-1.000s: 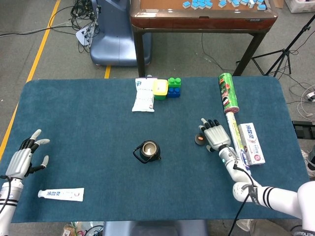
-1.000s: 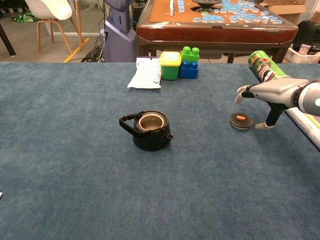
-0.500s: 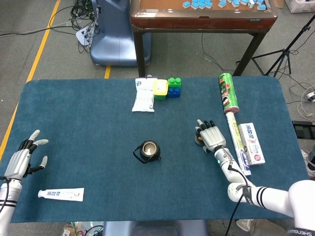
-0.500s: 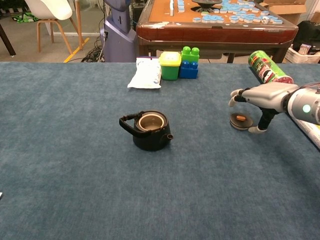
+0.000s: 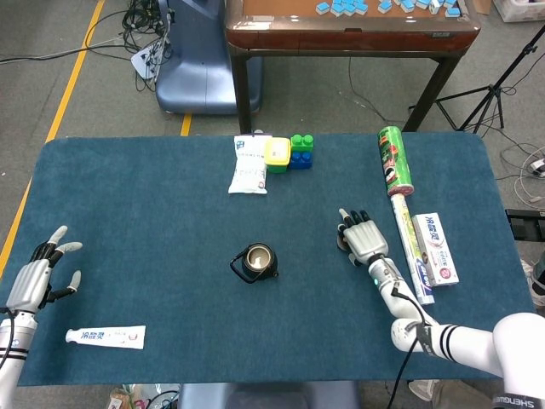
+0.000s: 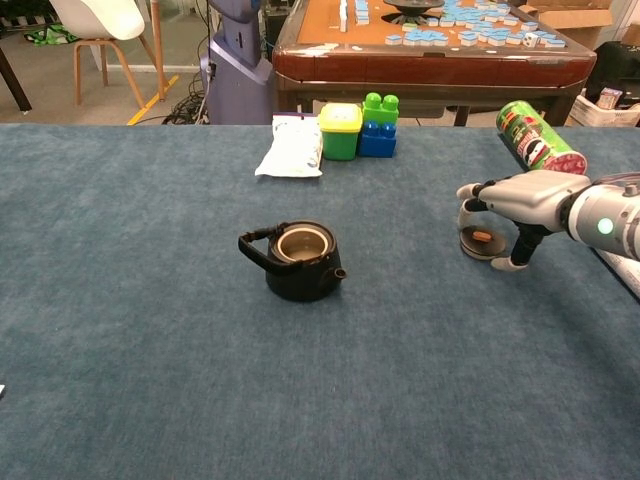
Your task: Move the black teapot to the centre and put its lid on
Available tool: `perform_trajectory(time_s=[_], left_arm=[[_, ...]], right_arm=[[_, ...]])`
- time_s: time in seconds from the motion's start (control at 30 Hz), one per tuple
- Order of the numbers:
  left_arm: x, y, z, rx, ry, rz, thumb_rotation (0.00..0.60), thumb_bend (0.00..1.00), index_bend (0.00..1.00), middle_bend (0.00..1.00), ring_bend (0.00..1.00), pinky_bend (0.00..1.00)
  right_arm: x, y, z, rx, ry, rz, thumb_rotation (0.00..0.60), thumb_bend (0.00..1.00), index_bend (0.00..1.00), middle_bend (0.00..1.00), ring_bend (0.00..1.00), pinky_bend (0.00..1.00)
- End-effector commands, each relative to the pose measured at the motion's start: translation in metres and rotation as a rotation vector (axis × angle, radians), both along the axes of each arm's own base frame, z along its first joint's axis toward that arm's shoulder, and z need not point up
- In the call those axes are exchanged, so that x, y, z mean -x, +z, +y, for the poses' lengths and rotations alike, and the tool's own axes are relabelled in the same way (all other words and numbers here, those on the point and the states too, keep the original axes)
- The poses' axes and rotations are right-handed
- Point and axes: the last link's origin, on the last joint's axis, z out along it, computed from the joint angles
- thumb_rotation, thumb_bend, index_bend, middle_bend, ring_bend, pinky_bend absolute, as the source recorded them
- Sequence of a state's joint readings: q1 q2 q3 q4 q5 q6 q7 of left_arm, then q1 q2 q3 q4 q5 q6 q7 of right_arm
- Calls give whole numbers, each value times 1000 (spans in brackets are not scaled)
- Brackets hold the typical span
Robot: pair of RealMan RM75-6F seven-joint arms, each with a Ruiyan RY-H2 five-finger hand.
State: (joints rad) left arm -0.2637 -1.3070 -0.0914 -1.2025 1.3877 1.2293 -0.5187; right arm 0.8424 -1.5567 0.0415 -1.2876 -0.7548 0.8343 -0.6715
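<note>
Since a second ago my right hand [image 6: 510, 205] has slid left and lower, arching wide over the lid [image 6: 481, 241] without gripping it; my left hand [image 5: 41, 271] idles, spread. Risk: the flat lid skids on the blue cloth worktop [image 5: 153, 230] as my fingers close. Black teapot [image 6: 296, 258] sits centred. Mahjong table [image 5: 349, 25] stands behind.

left hand [image 5: 34, 274] open, fingers spread, right hand [image 6: 512, 205] arched, fingers down

My table [image 5: 153, 213] is deep teal-blue; the teapot [image 6: 297, 261] black; its lid [image 6: 480, 242] dark with an orange knob; my hands silver-grey.
</note>
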Motion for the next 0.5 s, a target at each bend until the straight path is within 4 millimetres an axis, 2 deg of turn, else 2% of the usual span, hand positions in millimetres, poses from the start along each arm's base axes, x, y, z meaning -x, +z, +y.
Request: perform_trajectory(time_s=[0.03, 0.3, 0.5], left_arm=[[1, 0, 0, 0, 3, -1, 600, 442, 234, 0, 0, 0], [4, 0, 0, -1, 12, -5, 600, 441, 234, 0, 0, 0], [6, -1, 0, -2, 16, -5, 600, 441, 234, 0, 0, 0]], right_arm=[[0, -1, -1, -2, -2, 0, 600, 336, 235, 0, 0, 0], [0, -5, -2, -5, 0, 7, 600, 342, 236, 0, 0, 0], [0, -7, -3, -5, 4, 12, 600, 361, 304, 0, 0, 0]])
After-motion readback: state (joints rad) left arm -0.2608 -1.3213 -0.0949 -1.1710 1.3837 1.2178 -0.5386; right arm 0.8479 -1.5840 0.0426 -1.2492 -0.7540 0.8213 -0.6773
